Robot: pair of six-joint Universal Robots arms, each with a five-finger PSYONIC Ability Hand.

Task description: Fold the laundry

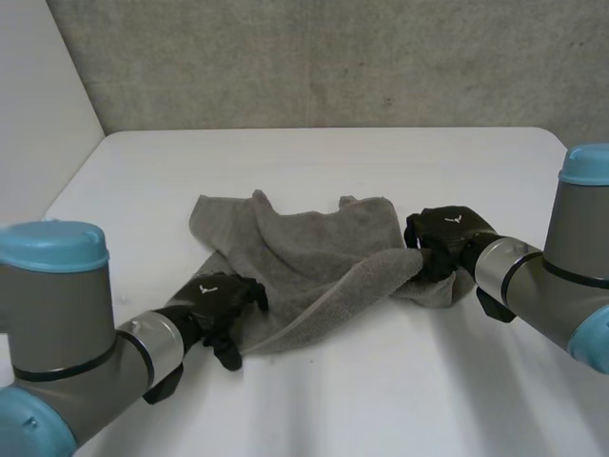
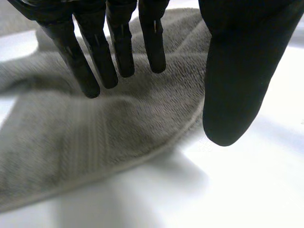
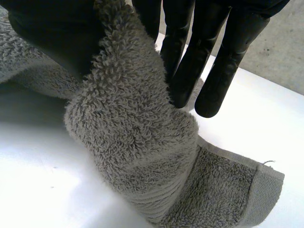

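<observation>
Lying rumpled at the middle of the table [image 1: 314, 409], the towel [image 1: 304, 257] leaves bare white surface on every side, widest toward the near edge and the far wall. The left hand [image 1: 217, 300] sits at the towel's near left edge, fingers [image 2: 99, 61] straight and released above the cloth, thumb [image 2: 237, 80] past the hem [image 2: 156, 148] over bare table. The right hand [image 1: 445, 238] grasps a bunched fold at the towel's right side, pinched between its thumb and fingers.
</observation>
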